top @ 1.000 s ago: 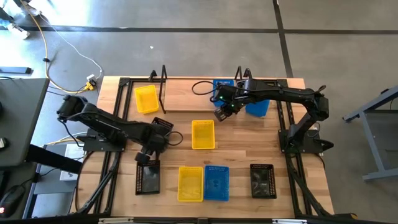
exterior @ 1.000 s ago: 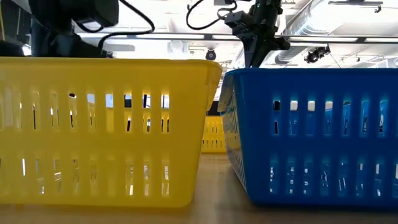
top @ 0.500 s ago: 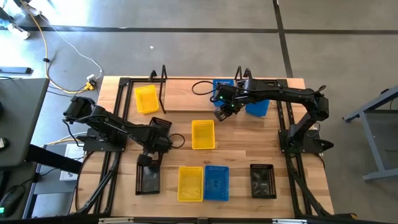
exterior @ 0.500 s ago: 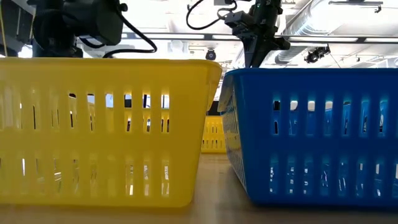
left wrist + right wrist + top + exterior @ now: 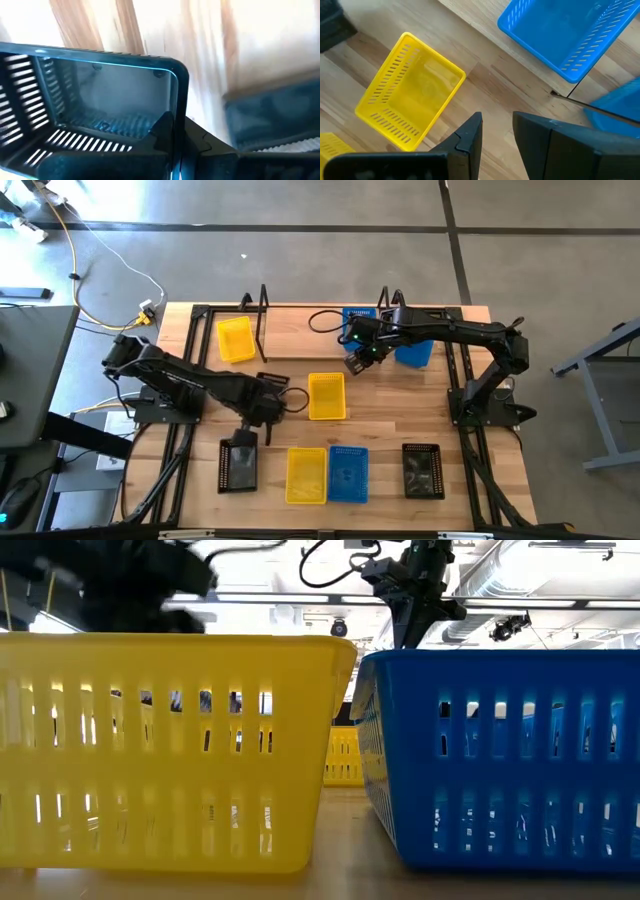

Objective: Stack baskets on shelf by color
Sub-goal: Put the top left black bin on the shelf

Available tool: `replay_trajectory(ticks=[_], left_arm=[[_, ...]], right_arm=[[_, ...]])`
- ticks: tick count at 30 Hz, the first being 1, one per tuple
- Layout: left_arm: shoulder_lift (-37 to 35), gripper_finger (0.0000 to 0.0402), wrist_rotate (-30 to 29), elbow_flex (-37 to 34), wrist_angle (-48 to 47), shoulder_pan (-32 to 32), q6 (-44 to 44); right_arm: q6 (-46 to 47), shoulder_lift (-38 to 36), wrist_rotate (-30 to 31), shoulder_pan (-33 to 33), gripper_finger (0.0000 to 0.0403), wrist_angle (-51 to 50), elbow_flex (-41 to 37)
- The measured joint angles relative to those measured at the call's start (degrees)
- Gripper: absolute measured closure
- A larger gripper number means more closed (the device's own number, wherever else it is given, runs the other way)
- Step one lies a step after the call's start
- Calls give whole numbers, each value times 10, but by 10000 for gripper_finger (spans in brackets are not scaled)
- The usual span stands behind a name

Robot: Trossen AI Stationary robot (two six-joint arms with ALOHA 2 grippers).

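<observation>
My left gripper [image 5: 247, 430] points down at the near left of the table, shut on a black basket [image 5: 240, 465]. My right gripper [image 5: 357, 363] hangs open and holds nothing, just in front of the shelf [image 5: 300, 335]. On the shelf stands a blue basket; a yellow basket [image 5: 235, 338] and another blue basket stand beside the shelf. A yellow basket [image 5: 327, 395] rests on its base mid-table. A yellow [image 5: 306, 475], a blue [image 5: 348, 474] and two black baskets [image 5: 422, 470] stand along the near edge. My left gripper [image 5: 172, 125] pinches its black basket's near short wall close to a corner, one finger inside the basket and one outside. The fingers come from above, pointing down. That near end is raised; whether the far end still rests on the table I cannot tell.
Two black wire brackets [image 5: 255, 300] [image 5: 385, 295] rise from the shelf. The near yellow basket [image 5: 160, 750] and blue basket [image 5: 500, 755] fill the low view. Black frame rails [image 5: 180, 460] run along both table sides. Bare wood lies between the middle yellow basket and my right arm's base.
My left arm has risen and swung a little toward the table's right edge, blurred in the low view. The held black basket's near end has come up with it.
</observation>
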Motion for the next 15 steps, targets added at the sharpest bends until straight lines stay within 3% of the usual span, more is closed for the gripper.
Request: replay_trajectory(ticks=[5,15], left_arm=[[0,401,-19,61,-9,8,6],[0,401,-137,133,-1,80,68]], right_arm=[[0,0,0,0,309,0,0],[6,0,4,0,309,0,0]])
